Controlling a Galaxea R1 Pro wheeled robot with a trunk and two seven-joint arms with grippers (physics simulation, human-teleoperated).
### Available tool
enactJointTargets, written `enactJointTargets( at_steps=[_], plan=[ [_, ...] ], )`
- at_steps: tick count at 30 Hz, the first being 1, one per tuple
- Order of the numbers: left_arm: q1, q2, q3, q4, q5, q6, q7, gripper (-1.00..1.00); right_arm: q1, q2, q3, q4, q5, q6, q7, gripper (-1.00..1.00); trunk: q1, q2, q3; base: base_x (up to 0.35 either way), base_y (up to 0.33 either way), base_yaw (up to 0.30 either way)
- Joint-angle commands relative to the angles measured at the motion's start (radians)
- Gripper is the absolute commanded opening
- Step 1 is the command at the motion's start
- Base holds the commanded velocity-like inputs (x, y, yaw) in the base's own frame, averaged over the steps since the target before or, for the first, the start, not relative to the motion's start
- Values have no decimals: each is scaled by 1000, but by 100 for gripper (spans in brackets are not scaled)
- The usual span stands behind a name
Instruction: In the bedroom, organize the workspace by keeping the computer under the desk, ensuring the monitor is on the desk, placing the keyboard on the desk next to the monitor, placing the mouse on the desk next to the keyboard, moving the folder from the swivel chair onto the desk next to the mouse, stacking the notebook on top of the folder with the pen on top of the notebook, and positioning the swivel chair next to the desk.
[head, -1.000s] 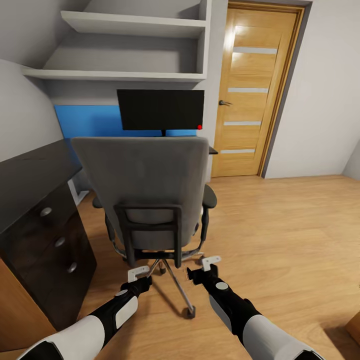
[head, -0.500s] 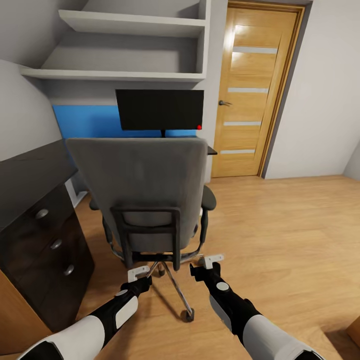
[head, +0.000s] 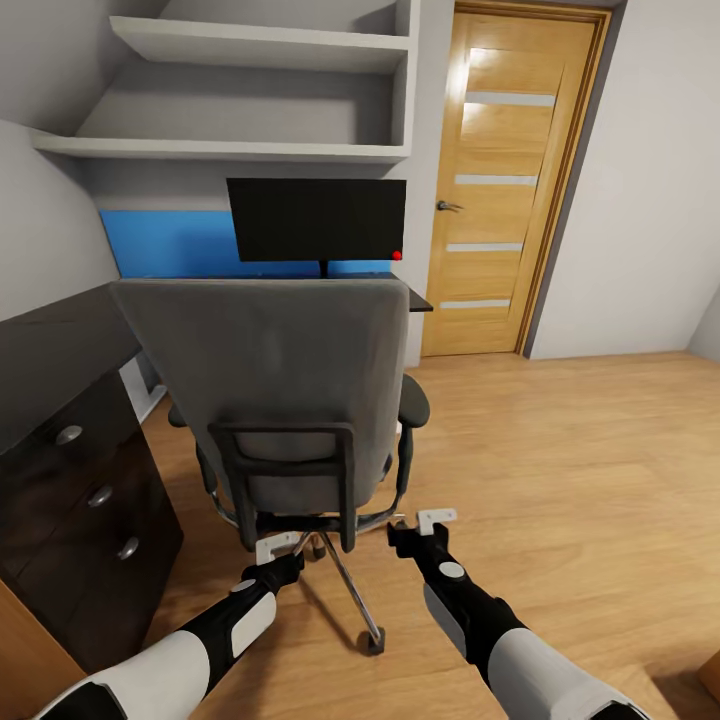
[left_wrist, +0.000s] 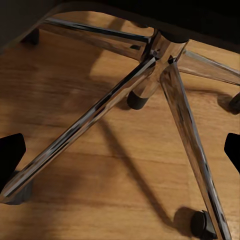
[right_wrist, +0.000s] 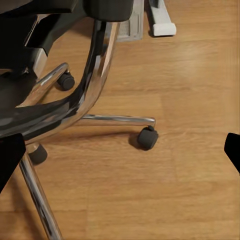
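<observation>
Two grippers are seen low in the head view, just behind the grey padded swivel chair (head: 275, 390) with its black frame and shiny star base. The left gripper (head: 277, 546) is at the lower middle, the right gripper (head: 435, 519) a bit to its right. In both wrist views the black fingertips are spread wide at the picture's edges, and nothing is held between them.

The chair's back is turned to the robot and fills the middle of the frame. Beyond it, higher in the picture, the glossy black desk (head: 415, 298) is found, with the wide black monitor (head: 317, 220) standing on it.

For a push toward the desk, the chair lies straight ahead of both grippers. The left one looks a little nearer to the black back frame.
</observation>
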Motion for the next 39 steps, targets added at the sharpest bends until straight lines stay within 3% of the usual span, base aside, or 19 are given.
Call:
enactJointTargets(
  at_steps=[1, 10, 15, 25, 39],
  plan=[
    [-1, 1, -9, 0, 9, -4, 5, 100, -1, -1, 8, 1, -10, -4, -9, 100, 0, 0, -1, 5, -3, 0],
    [-1, 0, -9, 0, 9, -4, 5, 100, -1, -1, 6, 0, -11, -11, -46, 100, 0, 0, -1, 1, -1, 0],
    [-1, 0, -9, 0, 9, -5, 5, 100, -1, 1, 9, 8, -11, -72, -52, 100, 0, 0, -1, 128, 0, 0],
    [-1, 0, -9, 0, 9, -4, 5, 100, 0, 4, 13, 25, -12, -91, -53, 100, 0, 0, -1, 120, 0, 10],
    [-1, 0, -9, 0, 9, -4, 5, 100, 0, 5, 13, 25, -12, -92, -52, 100, 0, 0, -1, 2, 0, 217]
  ],
)
